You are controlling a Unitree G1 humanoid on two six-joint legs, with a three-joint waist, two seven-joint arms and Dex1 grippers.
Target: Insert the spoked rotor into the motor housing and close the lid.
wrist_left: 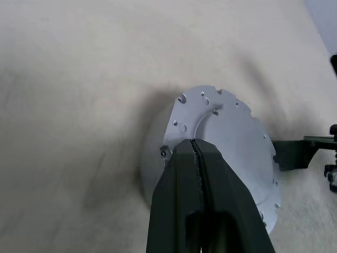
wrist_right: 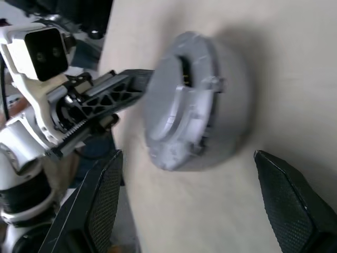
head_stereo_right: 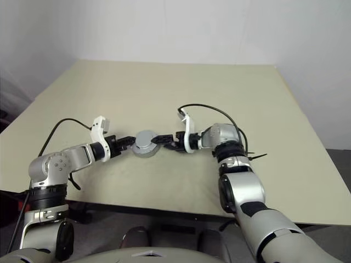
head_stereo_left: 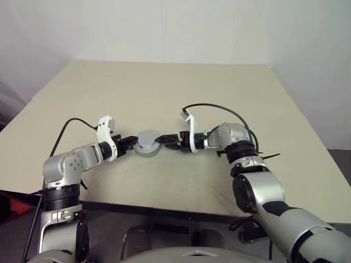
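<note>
A: How far along is it?

B: Judging by the one grey round assembly (head_stereo_left: 147,143) mid-bench (head_stereo_left: 164,93), the lid (wrist_left: 231,142) looks seated on the motor housing (wrist_right: 210,132); the rotor can't be seen.

A: Count?

B: One assembly, two grippers: the left gripper (head_stereo_left: 131,143) pinched shut on its rim, the right gripper (head_stereo_left: 164,141) spread wide beside it.

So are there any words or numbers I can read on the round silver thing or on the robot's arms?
None: no word, number or sign can be read anywhere.
The lid on the motor housing bears only small holes and notches, no writing.
The left pincer, the right pincer and the table carry no label.
</note>
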